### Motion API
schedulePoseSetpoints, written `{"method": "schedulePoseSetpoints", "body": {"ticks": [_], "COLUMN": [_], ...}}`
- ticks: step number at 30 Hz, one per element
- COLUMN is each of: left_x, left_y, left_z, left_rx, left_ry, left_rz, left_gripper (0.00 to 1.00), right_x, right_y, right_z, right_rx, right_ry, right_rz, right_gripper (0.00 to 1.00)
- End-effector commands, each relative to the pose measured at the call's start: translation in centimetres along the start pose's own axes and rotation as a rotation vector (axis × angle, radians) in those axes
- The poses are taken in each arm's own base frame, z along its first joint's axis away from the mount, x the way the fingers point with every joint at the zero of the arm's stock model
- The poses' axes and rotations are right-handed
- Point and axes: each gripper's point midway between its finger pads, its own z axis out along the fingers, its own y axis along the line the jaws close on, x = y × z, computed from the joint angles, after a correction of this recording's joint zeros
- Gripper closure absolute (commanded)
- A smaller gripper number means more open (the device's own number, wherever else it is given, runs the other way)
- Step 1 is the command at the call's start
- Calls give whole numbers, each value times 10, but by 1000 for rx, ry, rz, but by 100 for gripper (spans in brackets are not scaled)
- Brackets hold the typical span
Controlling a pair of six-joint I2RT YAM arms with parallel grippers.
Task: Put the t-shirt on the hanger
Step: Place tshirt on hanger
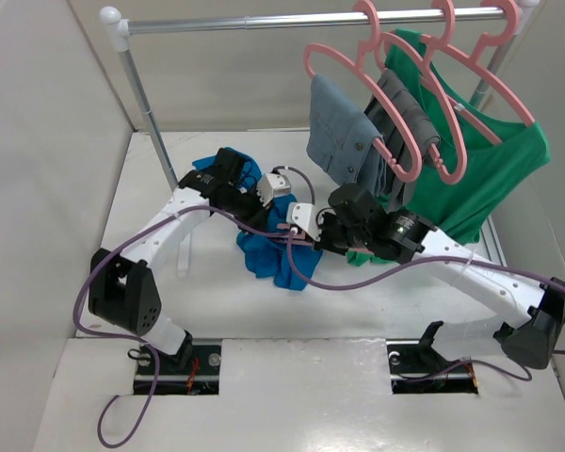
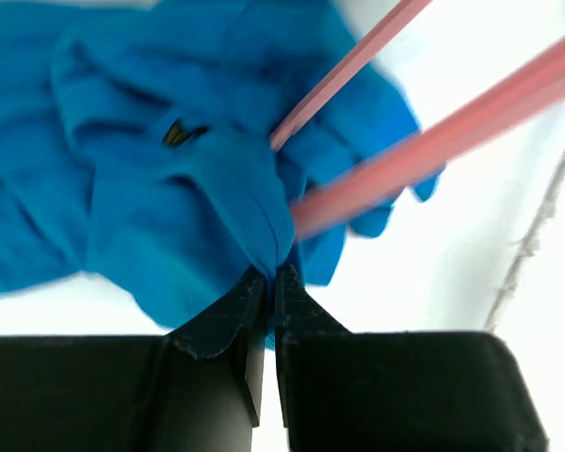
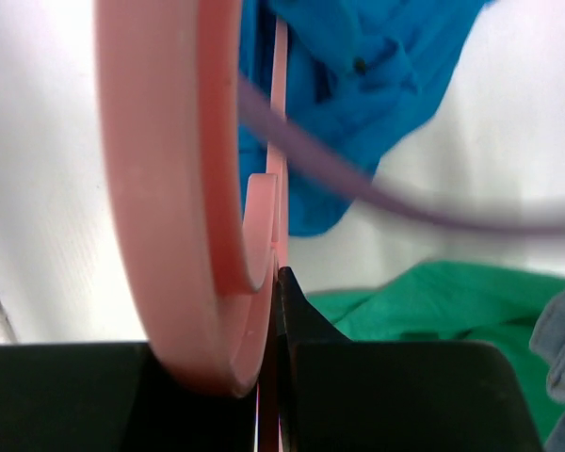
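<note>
The left gripper (image 2: 268,282) is pinched nearly closed on a fold of the blue t-shirt (image 2: 169,198), which lies crumpled mid-table. The right gripper (image 3: 269,306) is clamped tight on the pink hanger (image 3: 169,188), against the cloth. Behind them, a green shirt (image 1: 494,169) hangs from the rail (image 1: 264,23).

Your R gripper (image 3: 273,303) is clamped on the pink hanger (image 3: 169,141); blue t-shirt (image 3: 377,104) behind it, green shirt (image 3: 433,301) btm right, cable (image 3: 452,218) across.
</note>
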Motion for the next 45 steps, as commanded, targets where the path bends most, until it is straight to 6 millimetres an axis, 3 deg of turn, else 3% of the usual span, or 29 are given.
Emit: {"method": "schedulePoseSetpoints", "body": {"ticks": [1,4,6,10,13,18,22,26,29,31,32,37,42,45], "left_x": [-46,-62,-62,-66,-82,-107,-119,-121,-109,-102,-98,-95,-98,-78], "left_y": [-40,-48,-50,-54,-82,-112,-130,-136,-134,-127,-126,-110,-81,-66], "left_z": [-27,-45,-51,-65,-87,-109,-121,-127,-119,-111,-107,-102,-119,-111], "left_rx": [92,87,77,88,204,307,329,325,318,298,290,215,77,14], "left_ry": [-133,-190,-184,-163,-216,-323,-378,-376,-348,-329,-308,-268,-304,-232], "left_rz": [126,177,209,320,414,451,533,507,490,475,474,486,530,623], "left_gripper": [100,100,100,100,100,100,100,100,98,80,64,36,25,20], "right_x": [-47,-68,-76,-91,-91,-96,-108,-103,-95,-94,-94,-91,-85,-85], "right_y": [-4,1,14,17,10,-5,-2,-13,-18,-18,-18,-12,-2,0], "right_z": [-9,-25,-35,-72,-79,-66,-51,-40,-29,-26,-25,-20,-12,-8], "right_rx": [59,62,30,52,110,190,165,186,203,206,208,194,165,154], "right_ry": [-169,-232,-273,-400,-424,-440,-479,-472,-472,-478,-481,-496,-513,-517], "right_rz": [-103,-141,-160,-178,-162,-159,-151,-65,-32,-33,-33,-61,-61,-63], "right_gripper": [100,100,100,100,100,100,100,100,100,100,100,100,100,100]}}
